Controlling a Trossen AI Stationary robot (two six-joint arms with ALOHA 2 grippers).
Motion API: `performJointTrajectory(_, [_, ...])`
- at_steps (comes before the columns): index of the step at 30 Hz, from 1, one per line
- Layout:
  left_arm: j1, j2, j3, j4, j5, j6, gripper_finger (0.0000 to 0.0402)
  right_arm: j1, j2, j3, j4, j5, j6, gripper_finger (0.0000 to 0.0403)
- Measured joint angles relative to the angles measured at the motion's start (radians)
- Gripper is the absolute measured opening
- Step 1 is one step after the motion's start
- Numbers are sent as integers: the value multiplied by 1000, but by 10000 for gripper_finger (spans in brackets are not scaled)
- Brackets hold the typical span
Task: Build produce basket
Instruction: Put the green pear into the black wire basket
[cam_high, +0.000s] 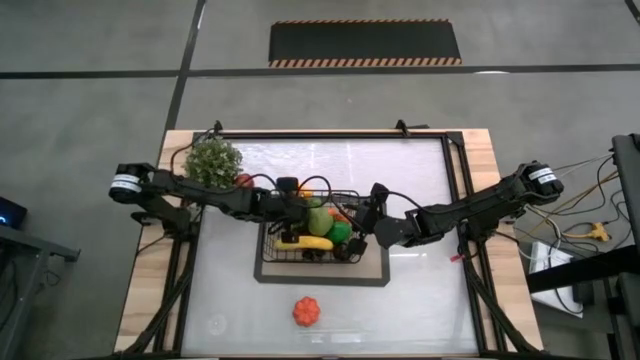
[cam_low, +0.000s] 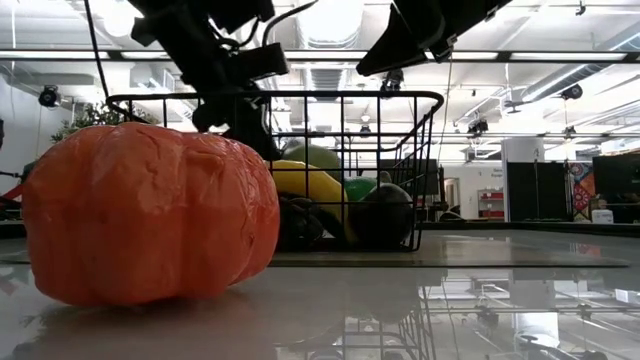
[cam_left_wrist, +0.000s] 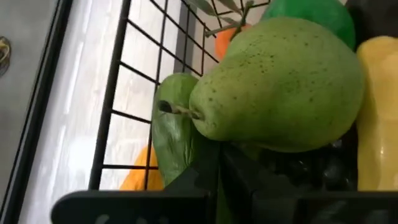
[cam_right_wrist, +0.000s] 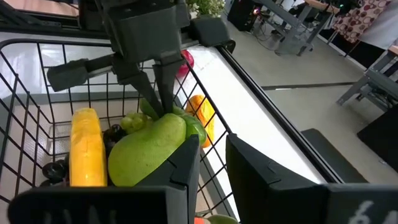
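The black wire basket (cam_high: 270, 262) stands on a grey mat mid-table, holding a green pear (cam_right_wrist: 146, 152), a yellow banana (cam_right_wrist: 86, 149), dark grapes and other produce. My left gripper (cam_right_wrist: 163, 107) reaches down into the basket from the left, shut at the pear's stem end. My right gripper (cam_right_wrist: 212, 163) is nearly shut at the basket's right wall (cam_right_wrist: 200, 102), one finger inside and one outside; I cannot tell whether it touches the wire. An orange piece (cam_high: 307, 311) lies on the table near the front edge. My left gripper holds nothing that I can see between its two fingertips. The fingers (cam_right_wrist: 155, 87) come from above, pointing down into the basket. The pear lies tilted on the other produce, stem end up; whether it is lifted I cannot tell.
A bushy grey-green plant (cam_high: 213, 160) stands at the far left, with a small red piece (cam_high: 243, 181) beside it. The orange piece fills the near left of the low view (cam_low: 150, 215). A dark frame (cam_high: 455, 190) borders the white table top.
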Motion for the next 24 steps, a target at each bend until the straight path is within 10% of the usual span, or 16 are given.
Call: performJointTrajectory(24, [-1, -3, -2, 57, 69, 63, 0, 0, 0, -10, -8, -54, 35, 68])
